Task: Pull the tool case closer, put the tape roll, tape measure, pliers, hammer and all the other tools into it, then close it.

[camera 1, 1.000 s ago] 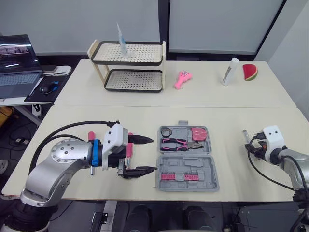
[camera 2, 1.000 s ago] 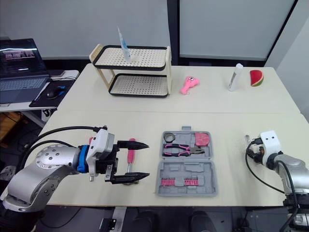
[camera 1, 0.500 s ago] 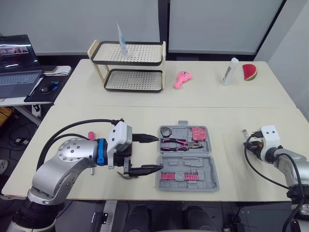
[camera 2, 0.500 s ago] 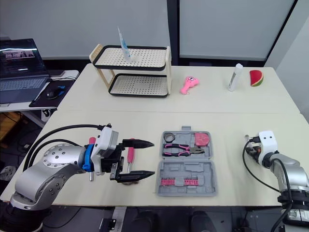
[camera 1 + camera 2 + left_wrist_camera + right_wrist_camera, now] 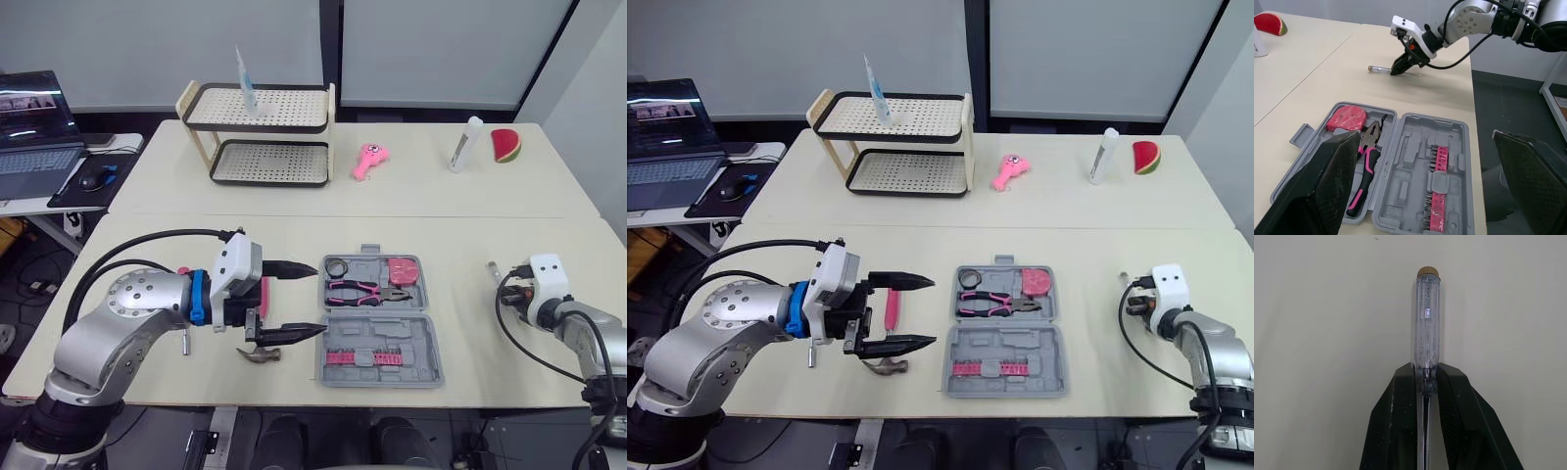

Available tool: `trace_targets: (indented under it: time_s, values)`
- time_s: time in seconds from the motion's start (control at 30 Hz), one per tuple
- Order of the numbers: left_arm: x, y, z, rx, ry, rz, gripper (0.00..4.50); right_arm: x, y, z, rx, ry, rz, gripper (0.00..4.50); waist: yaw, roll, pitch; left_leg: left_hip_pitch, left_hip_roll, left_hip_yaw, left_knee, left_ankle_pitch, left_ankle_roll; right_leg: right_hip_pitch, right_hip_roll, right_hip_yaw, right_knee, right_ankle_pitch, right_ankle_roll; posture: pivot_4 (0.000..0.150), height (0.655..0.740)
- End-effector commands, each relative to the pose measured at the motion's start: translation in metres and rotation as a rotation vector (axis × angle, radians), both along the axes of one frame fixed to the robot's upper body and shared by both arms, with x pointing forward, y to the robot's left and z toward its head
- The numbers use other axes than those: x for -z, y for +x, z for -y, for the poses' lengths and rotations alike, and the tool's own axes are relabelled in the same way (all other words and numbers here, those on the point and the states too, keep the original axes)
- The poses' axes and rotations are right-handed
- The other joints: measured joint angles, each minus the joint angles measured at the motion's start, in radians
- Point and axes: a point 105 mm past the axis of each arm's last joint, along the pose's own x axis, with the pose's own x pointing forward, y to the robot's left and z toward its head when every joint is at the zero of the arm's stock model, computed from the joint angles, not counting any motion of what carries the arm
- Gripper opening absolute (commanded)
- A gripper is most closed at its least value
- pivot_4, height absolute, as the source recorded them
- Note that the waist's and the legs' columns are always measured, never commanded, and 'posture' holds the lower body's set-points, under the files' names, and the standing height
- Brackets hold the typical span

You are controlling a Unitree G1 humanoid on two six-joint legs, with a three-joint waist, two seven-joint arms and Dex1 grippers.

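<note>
The left claw (image 5: 318, 298) gapes wide above the hammer (image 5: 260, 352), which lies on the tabletop (image 5: 176, 235) just beside the open tool case (image 5: 395, 340). The right claw (image 5: 1425, 377) pinches a clear-handled screwdriver (image 5: 1427, 318), well apart from the case. Pliers (image 5: 367, 290) and tape measure (image 5: 403, 270) already sit inside; the hammer, the screwdriver and closing remain.

Head stereo pair overlooks table (image 5: 460, 245); left wrist camera, nearer, shares tool case (image 5: 1405, 161).

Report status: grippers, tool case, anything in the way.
Left gripper open over the hammer, beside the open tool case. Right gripper shut on the screwdriver, on the table. Pliers and tape measure already inside. Nothing seen blocking.
</note>
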Motion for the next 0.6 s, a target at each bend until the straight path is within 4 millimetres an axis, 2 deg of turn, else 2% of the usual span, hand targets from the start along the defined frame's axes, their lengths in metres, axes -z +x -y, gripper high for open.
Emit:
trace_targets:
  time_s: [0.03, 0.13, 0.27, 0.37, 0.5, 0.6]
  values:
    - [-0.008, -0.001, -0.006, -0.008, 0.011, 0.040, 4.50, -0.029, 0.001, -0.006, -0.080, -0.057, 0.079, 0.35, 0.001, 0.000, 0.000, 0.000, 0.000, 0.000, 0.000, 0.000, 0.000, 0.000, 0.000, 0.000, 0.000, 0.000, 0.000, 0.150, 0.7290]
    - [-0.005, -0.001, -0.013, -0.027, 0.042, 0.048, 4.50, -0.045, -0.004, -0.024, -0.228, -0.138, 0.096, 0.35, 0.001, 0.001, 0.000, 0.000, 0.000, 0.000, 0.000, 0.000, 0.000, 0.000, 0.000, 0.000, 0.000, 0.000, 0.000, 0.150, 0.7290]
    - [0.009, -0.001, -0.031, -0.033, 0.180, 0.097, 4.50, -0.057, -0.025, -0.067, -0.560, -0.248, 0.028, 0.35, -0.001, 0.002, 0.001, 0.000, 0.000, 0.000, 0.000, 0.000, 0.000, -0.001, 0.000, 0.000, -0.001, 0.000, 0.000, 0.150, 0.7290]
    - [0.018, -0.007, -0.038, -0.009, 0.238, 0.079, 4.50, -0.063, -0.042, -0.101, -0.763, -0.257, -0.019, 0.35, 0.000, 0.002, 0.001, 0.000, 0.001, -0.001, -0.001, 0.000, 0.000, -0.001, 0.000, 0.000, -0.001, 0.000, 0.000, 0.150, 0.7290]
    - [0.022, -0.010, -0.039, 0.009, 0.264, 0.089, 4.50, -0.061, -0.063, -0.136, -0.998, -0.298, -0.087, 0.35, 0.002, 0.002, 0.002, -0.002, 0.000, -0.002, 0.000, 0.000, 0.000, -0.001, -0.001, 0.000, -0.002, 0.000, 0.000, 0.150, 0.7290]
    - [0.027, -0.012, -0.042, 0.015, 0.286, 0.081, 4.50, -0.056, -0.066, -0.155, -1.080, -0.339, -0.111, 0.35, 0.002, 0.001, 0.002, -0.002, 0.000, -0.002, 0.000, 0.000, 0.000, 0.000, -0.001, -0.001, -0.003, 0.000, 0.000, 0.150, 0.7290]
